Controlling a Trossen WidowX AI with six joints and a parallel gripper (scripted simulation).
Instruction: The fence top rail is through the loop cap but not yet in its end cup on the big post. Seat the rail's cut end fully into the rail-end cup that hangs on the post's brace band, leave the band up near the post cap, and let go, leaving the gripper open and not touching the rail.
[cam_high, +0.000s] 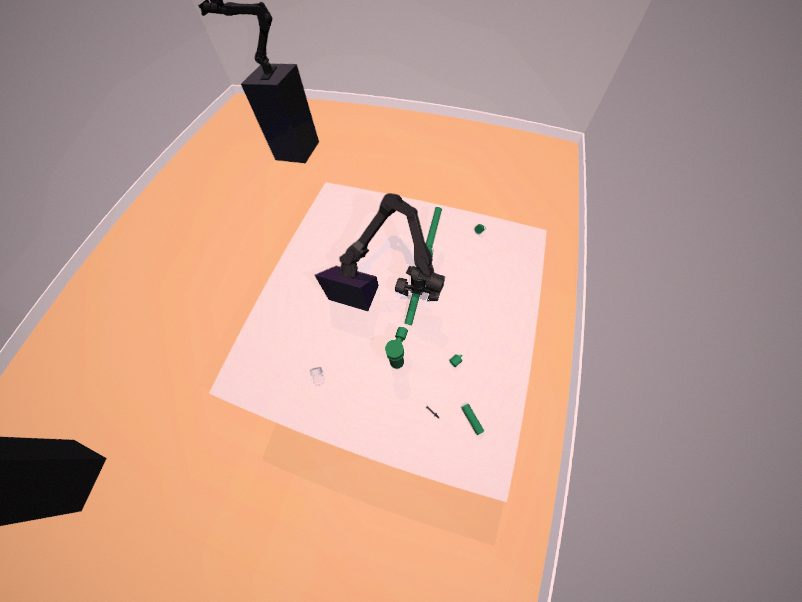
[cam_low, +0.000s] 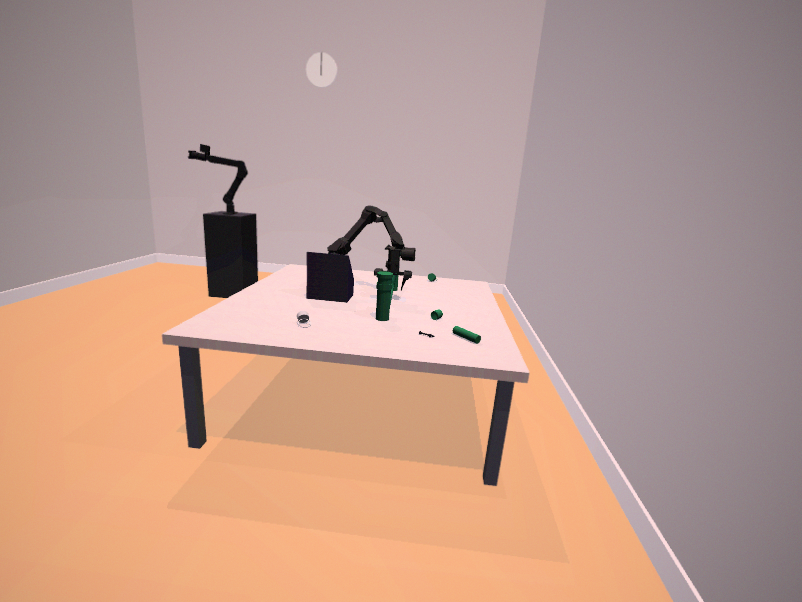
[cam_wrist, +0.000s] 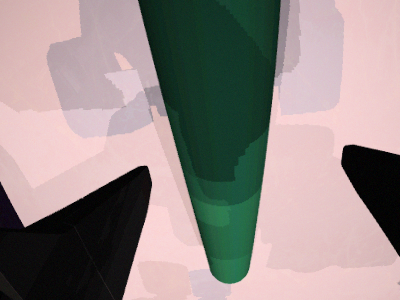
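The green top rail (cam_high: 412, 309) (cam_wrist: 220, 100) runs under my arm toward the big post (cam_high: 396, 363) (cam_low: 383, 303). Its cut end stops a short gap before the rail-end cup (cam_high: 401, 333), which sits high beside the post cap (cam_high: 393, 349) (cam_low: 384, 274). The cup is hidden behind the post in the exterior view, and the brace band is hard to make out. My gripper (cam_high: 417, 291) (cam_low: 391, 279) (cam_wrist: 246, 165) is open over the rail. In the wrist view the rail lies between the wide-spread fingers, with space on both sides. The loop cap is not distinguishable near my arm.
The table (cam_high: 272, 362) (cam_low: 246, 333) also bears a short green tube (cam_high: 472, 419) (cam_low: 466, 334), a small green fitting (cam_high: 456, 360) (cam_low: 436, 314), a dark bolt (cam_high: 432, 412) (cam_low: 426, 334), a pale ring-like part (cam_high: 315, 373) (cam_low: 303, 318) and a far green cap (cam_high: 479, 228) (cam_low: 432, 277).
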